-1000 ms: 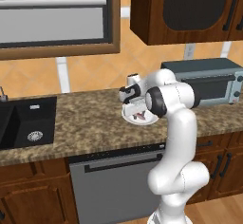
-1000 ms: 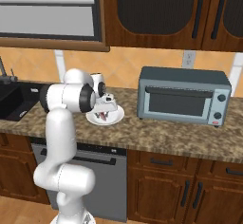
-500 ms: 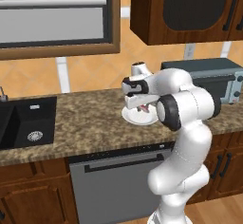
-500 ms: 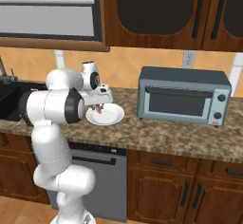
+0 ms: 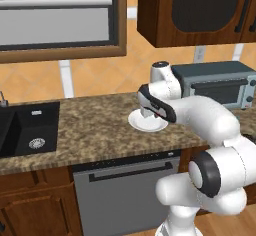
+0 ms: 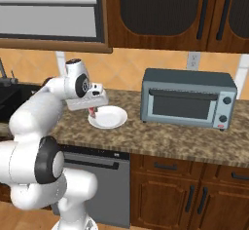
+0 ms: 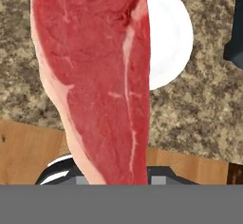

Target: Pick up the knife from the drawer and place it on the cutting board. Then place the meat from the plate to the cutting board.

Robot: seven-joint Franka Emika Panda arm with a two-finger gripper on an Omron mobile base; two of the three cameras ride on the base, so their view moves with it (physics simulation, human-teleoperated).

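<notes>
Your claw is clamped on the meat, hanging just above the white plate on the granite surface, left of the toaster oven.

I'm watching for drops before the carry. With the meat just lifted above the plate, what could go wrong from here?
The meat hangs long from the gripper, so a fast swing might shake it loose onto the counter. Its dangling end sits just above the plate, so a low sideways move might drag across the rim.
</notes>
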